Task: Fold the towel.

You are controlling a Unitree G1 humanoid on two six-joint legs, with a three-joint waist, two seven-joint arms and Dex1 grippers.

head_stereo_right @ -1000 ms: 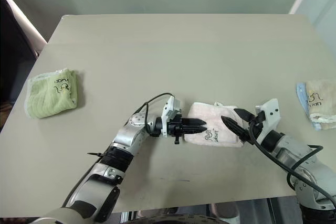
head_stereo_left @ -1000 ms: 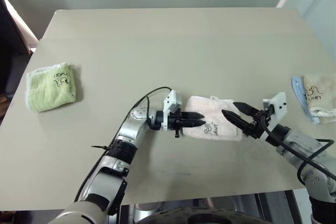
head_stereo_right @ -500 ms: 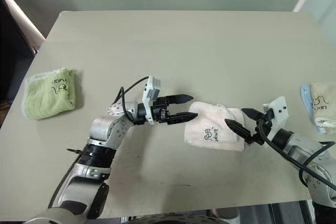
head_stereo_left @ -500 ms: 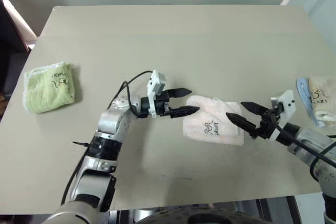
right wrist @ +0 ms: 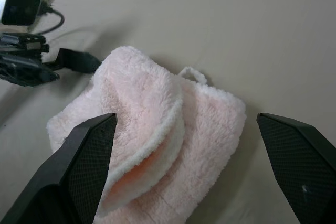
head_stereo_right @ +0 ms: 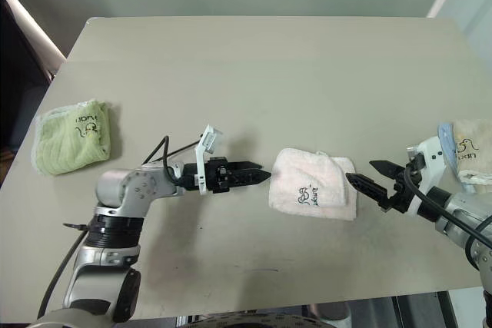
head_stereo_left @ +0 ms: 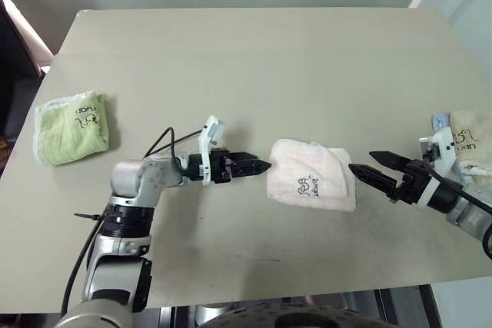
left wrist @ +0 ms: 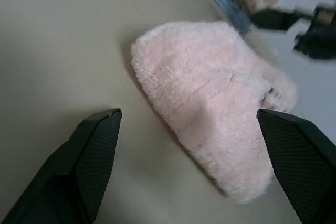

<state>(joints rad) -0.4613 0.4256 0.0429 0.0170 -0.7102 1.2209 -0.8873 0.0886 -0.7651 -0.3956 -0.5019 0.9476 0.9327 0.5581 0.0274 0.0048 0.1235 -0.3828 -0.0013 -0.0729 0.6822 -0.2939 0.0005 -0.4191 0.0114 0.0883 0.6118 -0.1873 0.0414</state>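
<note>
The pink towel (head_stereo_left: 311, 183) is seen lying folded into a small thick pad on the tabletop (head_stereo_left: 254, 59), in the near half; taking the towel as landmark, the left tool (head_stereo_left: 254, 166) is placed just beside its left edge and the right tool (head_stereo_left: 374, 167) just beside its right edge, neither touching it; both tools are held wide open and nothing is gripped. The folding is judged to be done, or very nearly so, with the release step in hand; the next move would call for the arms to be drawn clear without the pad being caught, or, if the lifted top flap is judged too loose, for it to be pressed flat.

Far to the left of the towel a green folded towel (head_stereo_left: 72, 127) is seen, and far to its right a beige towel (head_stereo_left: 470, 139) stacked on a blue one; only the green one is given whole by the head views alone. In the right wrist view the upper layer (right wrist: 142, 129) is shown curling up from the layer beneath, with a small hanging loop (right wrist: 191, 74) at the far edge; from the head the pad looks flatter. In the left wrist view the dark logo (left wrist: 269, 94) is glimpsed near the far corner.
</note>
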